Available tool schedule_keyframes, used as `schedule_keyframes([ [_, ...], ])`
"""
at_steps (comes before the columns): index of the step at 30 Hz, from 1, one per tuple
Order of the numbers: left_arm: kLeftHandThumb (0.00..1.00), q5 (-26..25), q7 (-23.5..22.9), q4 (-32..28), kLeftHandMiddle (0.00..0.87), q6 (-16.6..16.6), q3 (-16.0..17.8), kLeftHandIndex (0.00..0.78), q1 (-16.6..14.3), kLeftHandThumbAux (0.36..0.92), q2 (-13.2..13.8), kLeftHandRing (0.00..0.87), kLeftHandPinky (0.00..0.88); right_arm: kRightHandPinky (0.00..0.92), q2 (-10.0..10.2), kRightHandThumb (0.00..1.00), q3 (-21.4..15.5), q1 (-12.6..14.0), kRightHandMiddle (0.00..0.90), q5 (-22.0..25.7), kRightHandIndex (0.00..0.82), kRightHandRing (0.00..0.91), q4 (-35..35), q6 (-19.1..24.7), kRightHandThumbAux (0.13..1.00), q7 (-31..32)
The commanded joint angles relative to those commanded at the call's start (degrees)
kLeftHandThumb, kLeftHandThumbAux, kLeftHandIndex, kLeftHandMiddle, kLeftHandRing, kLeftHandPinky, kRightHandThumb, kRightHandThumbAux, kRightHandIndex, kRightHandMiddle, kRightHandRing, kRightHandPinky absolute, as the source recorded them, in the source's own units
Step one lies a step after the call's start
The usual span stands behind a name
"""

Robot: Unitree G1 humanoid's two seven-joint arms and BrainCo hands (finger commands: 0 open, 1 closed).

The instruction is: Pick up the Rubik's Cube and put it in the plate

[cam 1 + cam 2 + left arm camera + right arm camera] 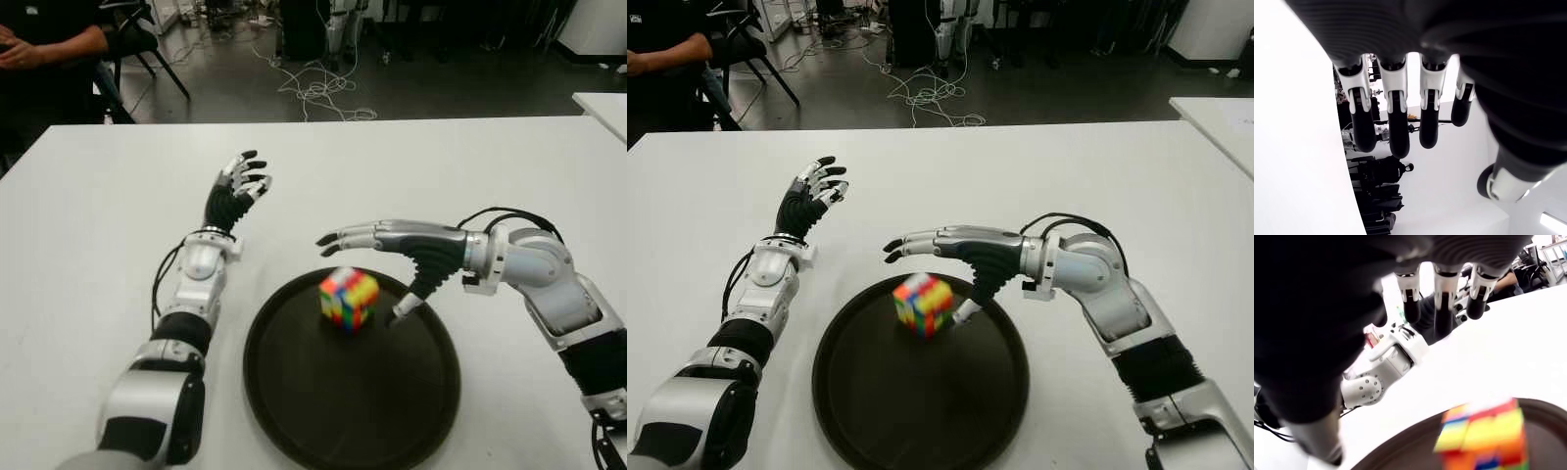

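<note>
The Rubik's Cube [348, 298] shows tilted inside the dark round plate [294, 411], toward its far side; I cannot tell whether it rests flat. My right hand [364, 266] hovers just above and to the right of the cube, fingers stretched out flat and thumb [404, 305] pointing down beside it, holding nothing. In the right wrist view the cube [1484, 435] lies below the spread fingers [1442, 303], apart from them. My left hand [238, 186] shows over the white table [441, 166] to the left of the plate, fingers relaxed and open.
A person's arm [44, 47] shows at the far left beyond the table, near a chair. Cables [318, 90] lie on the floor behind. Another white table's corner [602, 103] stands at the right.
</note>
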Motion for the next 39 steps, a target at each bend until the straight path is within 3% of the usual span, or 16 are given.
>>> schedule_keyframes([
  [9,0.123,-0.02,-0.15,0.45,0.256,-0.56,0.00,0.170,-0.16,0.648,-0.03,0.276,0.312,0.068,2.40,0.000,1.22,-0.21,0.091,1.45,0.067,0.087,4.42,-1.40,0.768,0.62],
  [21,0.109,0.32,0.07,0.38,0.254,-0.28,-0.32,0.187,-0.26,0.658,-0.05,0.271,0.295,0.080,2.13,0.000,1.82,-0.05,0.094,0.30,0.065,0.094,3.85,0.42,0.751,2.33],
  [25,0.112,0.10,-0.11,0.34,0.252,-0.08,-0.28,0.182,-0.24,0.666,-0.19,0.269,0.291,0.080,-1.01,0.000,-2.48,-1.97,0.095,1.69,0.069,0.095,2.93,-0.10,0.752,1.72],
  [28,0.118,-0.05,-0.21,0.38,0.252,-0.07,-0.22,0.181,-0.24,0.668,-0.23,0.269,0.292,0.076,-2.10,0.000,-4.46,-2.42,0.095,2.76,0.071,0.095,3.04,-0.54,0.747,1.61],
  [31,0.127,-0.30,-0.37,0.66,0.255,-0.02,-0.07,0.177,-0.44,0.665,-0.31,0.272,0.298,0.073,-2.82,0.000,-9.90,-3.18,0.095,6.55,0.074,0.095,1.97,1.01,0.763,-0.76],
  [35,0.130,-0.38,-0.35,1.04,0.256,-0.05,0.03,0.172,-0.70,0.658,-0.29,0.275,0.301,0.065,1.82,0.000,-13.75,-1.22,0.105,6.75,0.079,0.096,-0.46,4.15,0.780,-9.59],
  [36,0.129,-0.18,-0.25,1.00,0.256,-0.13,-0.09,0.172,-0.65,0.657,-0.23,0.275,0.299,0.064,4.14,0.000,-15.49,-1.05,0.107,7.17,0.080,0.096,-0.42,4.81,0.780,-13.62],
  [39,0.116,0.26,0.00,0.97,0.258,-0.21,-0.33,0.181,-0.62,0.657,-0.06,0.272,0.286,0.049,8.43,0.000,-18.17,-1.19,0.133,7.39,0.100,0.105,1.36,5.37,0.764,-21.09],
])
